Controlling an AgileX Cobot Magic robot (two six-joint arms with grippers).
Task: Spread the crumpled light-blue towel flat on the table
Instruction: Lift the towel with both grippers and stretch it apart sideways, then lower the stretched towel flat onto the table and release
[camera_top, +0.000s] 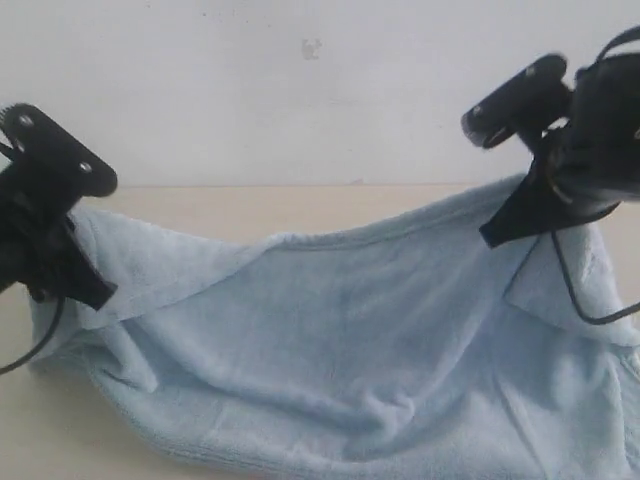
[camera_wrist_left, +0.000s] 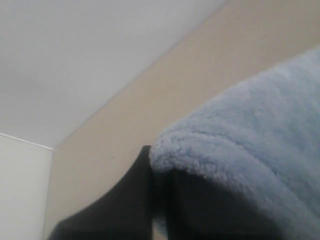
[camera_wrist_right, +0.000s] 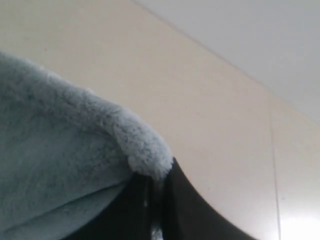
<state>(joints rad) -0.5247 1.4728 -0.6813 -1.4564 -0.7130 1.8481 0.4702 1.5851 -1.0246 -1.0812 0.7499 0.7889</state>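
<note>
The light-blue towel (camera_top: 340, 340) hangs stretched between my two grippers, sagging in the middle, its lower part resting in folds on the beige table (camera_top: 250, 205). My left gripper (camera_top: 85, 285) is shut on the towel's left corner, held above the table. My right gripper (camera_top: 505, 235) is shut on the right corner, at about the same height. In the left wrist view the fluffy towel (camera_wrist_left: 250, 130) bulges out over the shut left gripper (camera_wrist_left: 160, 175). In the right wrist view the towel edge (camera_wrist_right: 75, 140) folds over the shut right gripper (camera_wrist_right: 157, 182). No tag shows.
A pale wall (camera_top: 300, 90) rises behind the table's far edge. A black cable (camera_top: 570, 290) loops down from the right arm in front of the towel. Bare table shows at the front left (camera_top: 50, 430).
</note>
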